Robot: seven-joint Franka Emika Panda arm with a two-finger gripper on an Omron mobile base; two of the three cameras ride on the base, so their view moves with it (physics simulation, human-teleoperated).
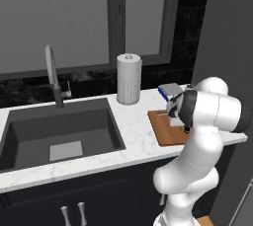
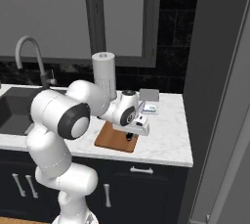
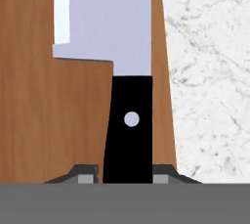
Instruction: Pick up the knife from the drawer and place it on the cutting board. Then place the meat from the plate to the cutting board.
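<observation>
My gripper (image 3: 124,176) is shut on the black handle of the knife (image 3: 128,120). Its broad silver-grey blade points away from me over the brown wooden cutting board (image 3: 49,110), close to the board's edge by the marble. I cannot tell whether the blade touches the wood. From the base, the gripper (image 2: 128,136) hangs low over the cutting board (image 2: 110,141) on the counter, and the arm hides part of the cutting board (image 1: 163,127). A drawer (image 2: 146,178) with a slim silver handle sits shut below the counter. The meat and the plate are out of view.
A paper towel roll (image 1: 129,78) stands behind the board, with a small grey and blue box (image 1: 170,91) beside it. The sink (image 1: 59,131) and faucet (image 1: 52,72) lie to the left. A tall dark panel (image 2: 215,71) bounds the counter on the right.
</observation>
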